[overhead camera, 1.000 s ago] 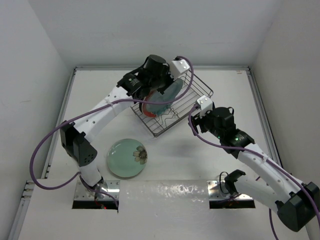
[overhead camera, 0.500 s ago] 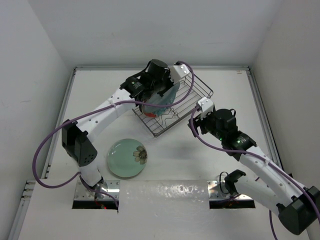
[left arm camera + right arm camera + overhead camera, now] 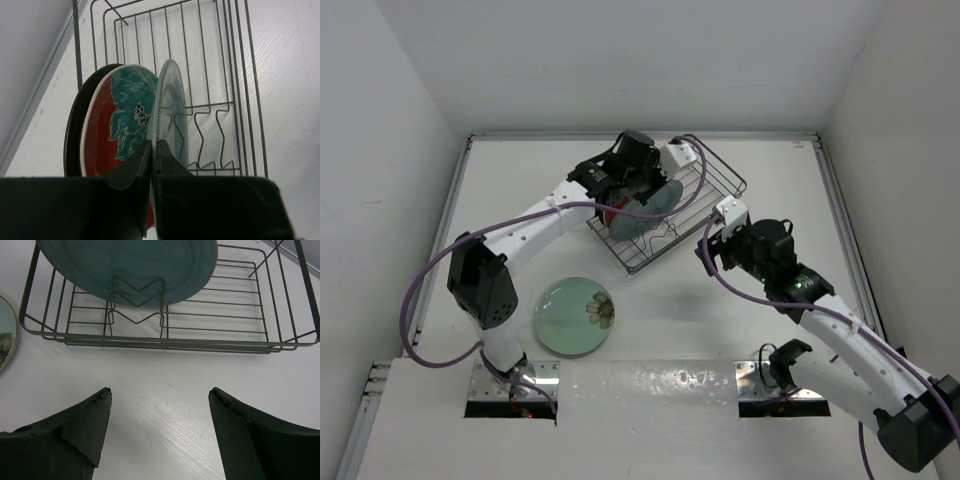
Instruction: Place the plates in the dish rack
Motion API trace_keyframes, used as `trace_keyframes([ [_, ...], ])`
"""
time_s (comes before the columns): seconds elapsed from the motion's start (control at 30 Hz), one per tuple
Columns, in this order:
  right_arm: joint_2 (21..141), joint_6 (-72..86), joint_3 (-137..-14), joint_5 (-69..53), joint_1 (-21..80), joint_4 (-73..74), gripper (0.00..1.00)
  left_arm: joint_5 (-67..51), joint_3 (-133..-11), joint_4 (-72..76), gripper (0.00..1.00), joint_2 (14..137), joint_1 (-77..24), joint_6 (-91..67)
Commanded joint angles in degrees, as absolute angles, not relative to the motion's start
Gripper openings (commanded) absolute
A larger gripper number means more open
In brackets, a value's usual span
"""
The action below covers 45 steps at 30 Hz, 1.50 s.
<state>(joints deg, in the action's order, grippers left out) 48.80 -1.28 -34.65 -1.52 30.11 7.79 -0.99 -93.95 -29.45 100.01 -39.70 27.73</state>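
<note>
The dark wire dish rack (image 3: 718, 180) sits at the table's back centre. In the left wrist view the rack (image 3: 240, 75) holds a dark-rimmed plate (image 3: 74, 135), a red-and-teal plate (image 3: 115, 125) and a plain teal plate (image 3: 172, 110), all standing on edge side by side. My left gripper (image 3: 154, 146) is shut on the teal plate's rim from above; it also shows in the top view (image 3: 645, 185). The pale green flower plate (image 3: 575, 315) lies flat on the table. My right gripper (image 3: 160, 395) is open and empty, high over the table just in front of the rack (image 3: 225, 342).
The right half of the rack's floor with its wavy dividers (image 3: 210, 130) is bare. Raised table edges run along the left (image 3: 445, 240) and right (image 3: 845, 240). The right arm (image 3: 800, 285) reaches in from the front right.
My left gripper has lowered with the teal plate, which now stands nearly upright in the rack beside the red-and-teal plate. The right gripper has barely shifted.
</note>
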Motion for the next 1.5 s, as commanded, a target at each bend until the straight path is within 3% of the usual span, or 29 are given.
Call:
trace_keyframes([
  [0.0, 47.5, -1.0, -34.7, -3.0, 29.9, 5.4, 0.77, -4.0, -96.1, -20.1, 0.00, 99.3, -38.1, 27.2],
  [0.2, 47.9, -1.3, -34.7, -4.7, 29.9, 5.4, 0.80, -2.5, -96.0, -19.3, 0.01, 100.9, -37.6, 27.7],
  [0.33, 48.1, -1.4, -34.6, -5.2, 29.9, 5.4, 0.82, -0.3, -95.3, -19.0, 0.33, 100.0, -37.6, 28.3],
  [0.43, 48.5, -1.5, -35.0, -5.6, 29.9, 5.4, 0.82, 2.1, -95.1, -18.9, 0.47, 99.4, -37.6, 28.9],
  [0.63, 49.4, -1.3, -35.3, -6.4, 29.9, 6.2, 0.83, 1.2, -99.1, -23.3, 0.62, 97.7, -38.3, 28.8],
  [0.73, 49.7, -1.1, -35.9, -5.9, 29.9, 6.8, 0.84, 0.7, -103.1, -26.7, 0.83, 95.4, -38.5, 26.9],
  [0.9, 50.4, 1.4, -36.5, -4.8, 29.9, 7.7, 0.85, 6.9, -109.0, -35.8, 0.87, 89.7, -36.6, 23.4],
  [0.93, 51.1, 2.3, -36.6, -4.3, 29.9, 7.6, 0.84, 5.0, -108.4, -39.1, 0.87, 86.8, -31.5, 22.4],
  [1.03, 54.1, 7.0, -38.2, -7.3, 30.1, 7.5, 0.78, -6.3, -102.7, -43.6, 0.87, 80.1, -14.8, 17.9],
  [1.13, 59.5, 11.5, -40.2, -9.5, 34.6, 5.2, 0.71, -10.5, -90.4, -44.0, 0.86, 71.8, -4.6, 21.3],
  [1.33, 68.0, 21.3, -39.5, -8.2, 45.3, -6.7, 0.71, -23.6, -77.6, -50.5, 0.86, 64.8, 13.3, 26.4],
  [1.47, 77.8, 25.8, -41.5, -8.6, 49.1, -10.3, 0.71, -27.0, -69.8, -51.2, 0.85, 63.0, 18.5, 29.2],
])
